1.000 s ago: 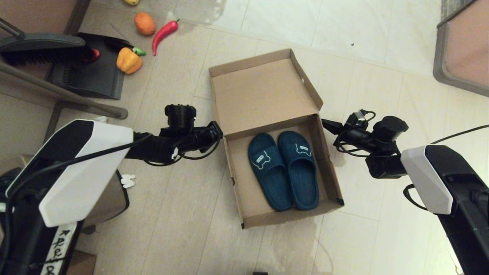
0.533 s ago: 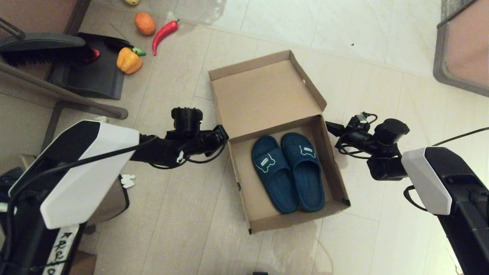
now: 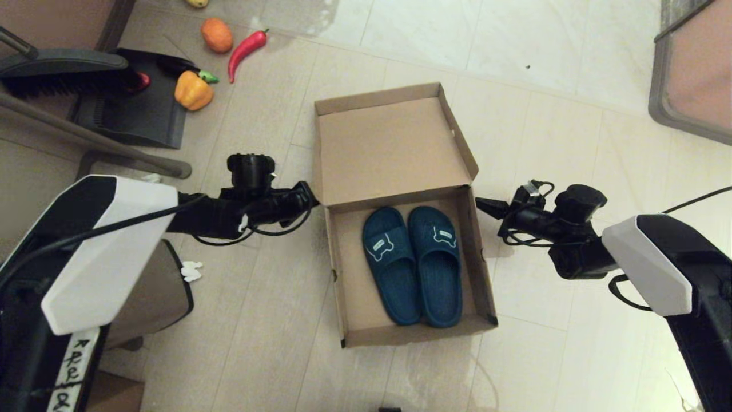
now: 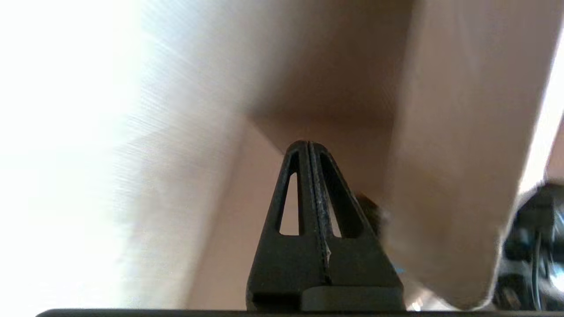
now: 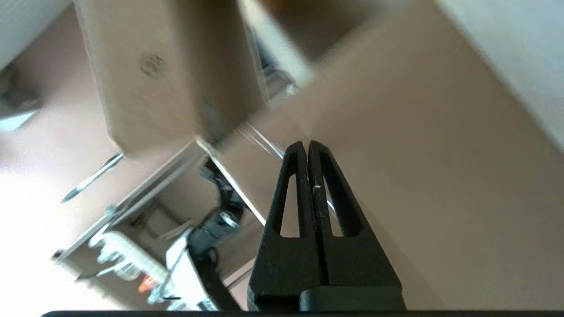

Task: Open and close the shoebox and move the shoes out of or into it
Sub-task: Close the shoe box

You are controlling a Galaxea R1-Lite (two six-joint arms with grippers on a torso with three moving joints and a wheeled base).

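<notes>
Lying on the tiled floor (image 3: 274, 320), the shoebox (image 3: 343, 286) is the landmark here, its hinged lid (image 3: 389, 149) thrown back flat beyond the tray.

Far to the left of the shoebox, a yellow bell pepper (image 3: 193, 90) lies at the right edge of a black dustpan, with an orange fruit (image 3: 217, 35) and a red chilli pepper (image 3: 246, 48) on the floor just beyond it. A brown trash bin (image 3: 154, 297) stands left of the shoebox, close to the robot.

The left pincer (image 3: 311, 197) sits just beside the shoebox's left wall, at the corner where lid meets tray. In the left wrist view, its fingers (image 4: 304, 189) are pressed together with nothing between them, cardboard close ahead of the tips.

Inside the shoebox, the shoes (image 3: 412, 263) lie side by side, touching, toes toward the lid hinge, bear patches facing up, leaving bare cardboard along the tray's left side.

The right pincer (image 3: 485, 205) hovers just outside the shoebox's right wall, near the hinge corner. In the right wrist view, its fingers (image 5: 304, 189) are likewise pressed together, pinching nothing, with the cardboard wall ahead of them.
</notes>
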